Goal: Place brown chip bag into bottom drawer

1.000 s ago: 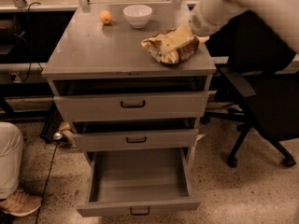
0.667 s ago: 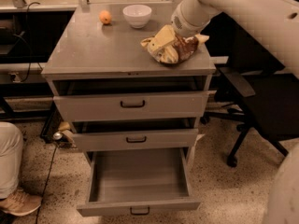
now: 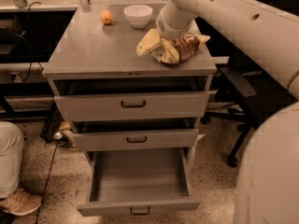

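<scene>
Grey cabinet top (image 3: 93, 48): brown chip bag (image 3: 170, 49) is lying crumpled near the right front corner. The gripper (image 3: 172, 34), on a white arm (image 3: 224, 13), is sitting right over the bag's rear side. White bowl (image 3: 138, 15) and orange fruit (image 3: 106, 17) are resting at the back. Bottom drawer (image 3: 138, 208) is standing pulled out; the two upper drawers are sitting slightly ajar.

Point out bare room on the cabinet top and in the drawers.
Free: the cabinet top beside the brown chip bag, in front of the orange fruit and white bowl; the bottom drawer floor. Crowded: around the bag, where the gripper sits.
</scene>
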`<state>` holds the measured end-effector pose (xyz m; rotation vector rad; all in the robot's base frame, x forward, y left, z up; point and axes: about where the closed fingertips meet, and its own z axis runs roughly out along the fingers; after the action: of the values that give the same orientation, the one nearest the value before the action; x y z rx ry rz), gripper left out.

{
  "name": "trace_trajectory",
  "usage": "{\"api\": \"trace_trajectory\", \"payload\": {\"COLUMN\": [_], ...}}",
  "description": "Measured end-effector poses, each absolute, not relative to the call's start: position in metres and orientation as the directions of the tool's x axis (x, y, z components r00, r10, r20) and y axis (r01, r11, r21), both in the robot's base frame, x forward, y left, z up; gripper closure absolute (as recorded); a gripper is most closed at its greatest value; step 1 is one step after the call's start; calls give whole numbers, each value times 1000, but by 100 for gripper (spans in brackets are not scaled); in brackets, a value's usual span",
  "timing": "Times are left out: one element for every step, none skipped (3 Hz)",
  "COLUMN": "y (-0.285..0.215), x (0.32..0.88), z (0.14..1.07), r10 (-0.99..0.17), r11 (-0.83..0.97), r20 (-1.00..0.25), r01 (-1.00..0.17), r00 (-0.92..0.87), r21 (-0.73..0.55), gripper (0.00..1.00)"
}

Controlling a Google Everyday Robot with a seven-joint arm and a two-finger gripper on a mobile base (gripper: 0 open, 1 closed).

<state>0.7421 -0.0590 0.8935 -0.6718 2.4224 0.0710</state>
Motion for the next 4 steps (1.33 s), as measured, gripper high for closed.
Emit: {"api": "trace_trajectory", "payload": {"y": [-52,-52,-72,-102], "x": [755,763,746,720], "z": [874,861,878,899], "r10": [-433,-415,-394,-401], "r11": [880,888,877,855], "r20": [-564,-565,-637,-693], "r01": [-466,-454,-477,-517], "r00": [-703,-713,-662,-599], "r21": [-94,-79,-47,-48], "gripper": [16,39,72,95]}}
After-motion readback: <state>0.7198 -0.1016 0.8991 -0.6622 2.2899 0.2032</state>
